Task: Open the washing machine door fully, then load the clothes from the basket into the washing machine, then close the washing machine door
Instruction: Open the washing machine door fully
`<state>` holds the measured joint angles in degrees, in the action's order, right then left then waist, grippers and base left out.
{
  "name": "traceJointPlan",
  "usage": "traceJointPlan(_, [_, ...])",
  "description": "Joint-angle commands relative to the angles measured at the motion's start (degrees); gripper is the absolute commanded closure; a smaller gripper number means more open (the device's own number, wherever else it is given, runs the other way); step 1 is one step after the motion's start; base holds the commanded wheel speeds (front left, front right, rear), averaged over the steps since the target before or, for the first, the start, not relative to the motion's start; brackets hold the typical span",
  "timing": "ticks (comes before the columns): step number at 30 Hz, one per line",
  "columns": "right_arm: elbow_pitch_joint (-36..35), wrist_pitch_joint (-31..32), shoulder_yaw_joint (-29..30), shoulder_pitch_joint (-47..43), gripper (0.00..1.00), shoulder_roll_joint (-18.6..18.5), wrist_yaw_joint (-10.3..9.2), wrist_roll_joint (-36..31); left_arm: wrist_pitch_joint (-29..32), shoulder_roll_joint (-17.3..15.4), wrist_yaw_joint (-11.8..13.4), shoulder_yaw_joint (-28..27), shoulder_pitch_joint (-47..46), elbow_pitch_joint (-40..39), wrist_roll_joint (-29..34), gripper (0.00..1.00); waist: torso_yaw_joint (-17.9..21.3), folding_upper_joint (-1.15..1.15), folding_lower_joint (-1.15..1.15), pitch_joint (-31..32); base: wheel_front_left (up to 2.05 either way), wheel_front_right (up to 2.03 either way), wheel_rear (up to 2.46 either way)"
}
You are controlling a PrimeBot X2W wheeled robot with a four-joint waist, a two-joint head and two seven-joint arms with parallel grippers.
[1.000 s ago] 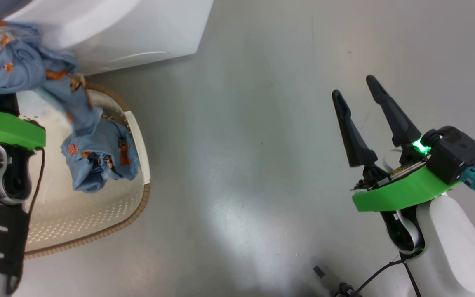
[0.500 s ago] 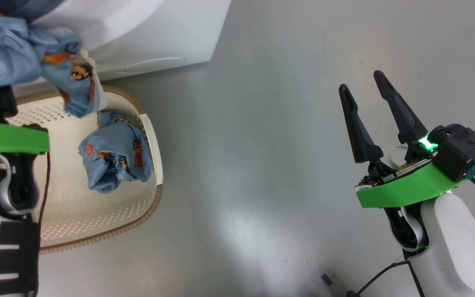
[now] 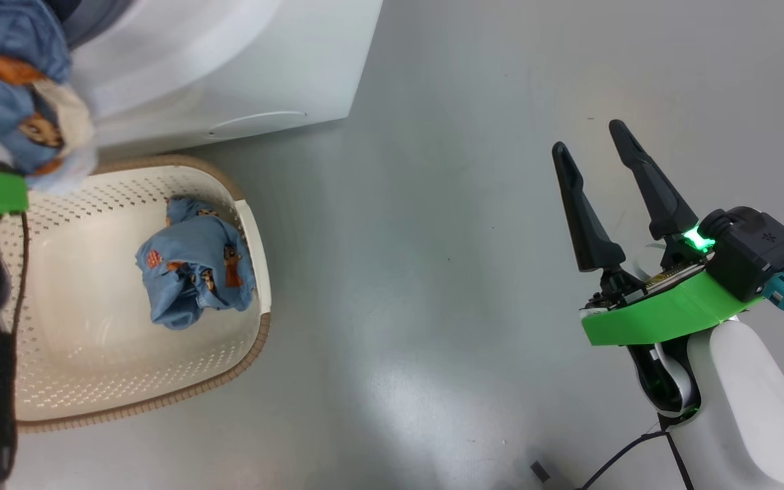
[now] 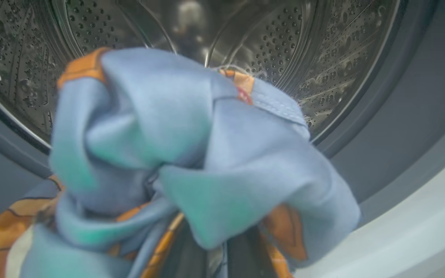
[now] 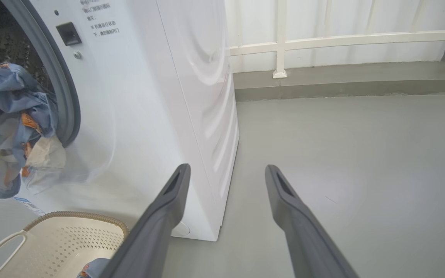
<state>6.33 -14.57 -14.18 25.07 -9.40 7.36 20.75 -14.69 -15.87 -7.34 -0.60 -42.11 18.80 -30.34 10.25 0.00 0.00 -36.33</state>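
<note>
So the left gripper point(image 4: 216, 251) has its fingers pinched together on a bunched-up blue garment point(image 4: 191, 154) with orange-brown print. The cloth drapes right over the fingers, so in the left wrist view you only catch bits of dark finger at the bottom edge. The bundle hangs at the mouth of the washing machine point(image 5: 149, 96), with the steel drum point(image 4: 303, 46) filling the top of that view and the grey seal ring point(image 4: 400, 116) curving down the right side. In the right wrist view the same garment point(image 5: 14, 116) shows at the left edge, spilling over the lower part of the opening and partly outside it. From the head camera it's a blurry lump point(image 3: 18, 102) in the upper left corner, above the far left end of the basket point(image 3: 256, 340). The basket sits on the grey floor point(image 3: 433, 272) just in front of the machine point(image 3: 229, 68), and one more crumpled blue garment point(image 3: 194, 269) lies inside it against the right wall. The right gripper point(image 3: 588, 138) is way over at the right of the frame, well apart from all that, with its fingers spread wide and nothing between them, just hovering above bare floor. Its own camera shows the two fingers point(image 5: 160, 220) pointing past the machine's front corner, with a white railing point(image 5: 323, 38) along the top of the frame.
</note>
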Motion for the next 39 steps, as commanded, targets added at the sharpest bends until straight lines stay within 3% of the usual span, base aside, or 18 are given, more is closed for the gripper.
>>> traceJointPlan(1, [-1.1, -0.4, -1.2, -2.0, 0.00, 0.3, 0.13, 0.0, -0.3, -3.2, -0.1, -0.6, -1.9, 0.1, 0.5, 1.00, 0.2, 0.00, 0.00, 0.1, 0.00, 0.00, 0.00])
traceJointPlan(23, [-0.8, -0.4, -2.0, -2.5, 0.00, 1.8, 0.13, 0.5, -0.3, -7.0, -0.1, 5.6, -28.1, 27.2, 7.8, 1.00, 2.3, 0.00, 0.00, 0.0, 0.00, 0.00, 0.00])
traceJointPlan(29, [-0.9, -0.4, -2.2, -2.3, 0.00, 2.0, 0.13, 0.7, -0.3, -8.0, 0.0, 3.2, -33.0, 23.1, 12.5, 1.00, 3.6, 0.00, 0.00, -0.5, 0.00, 0.00, 0.00])
traceJointPlan(36, [-1.0, -0.4, -2.5, -1.9, 0.00, 2.5, 0.13, 0.7, -0.3, -7.4, 0.0, -1.7, -31.8, 13.8, 18.4, 1.00, 4.6, 0.00, 0.00, -1.5, 0.00, 0.00, 0.00])
traceJointPlan(39, [-0.9, -0.4, -2.4, -1.8, 0.00, 2.7, 0.13, 0.8, -0.3, -6.6, 0.0, -2.8, -29.6, 16.0, 19.4, 1.00, 4.7, 0.00, 0.00, -1.5, 0.00, 0.00, 0.00])
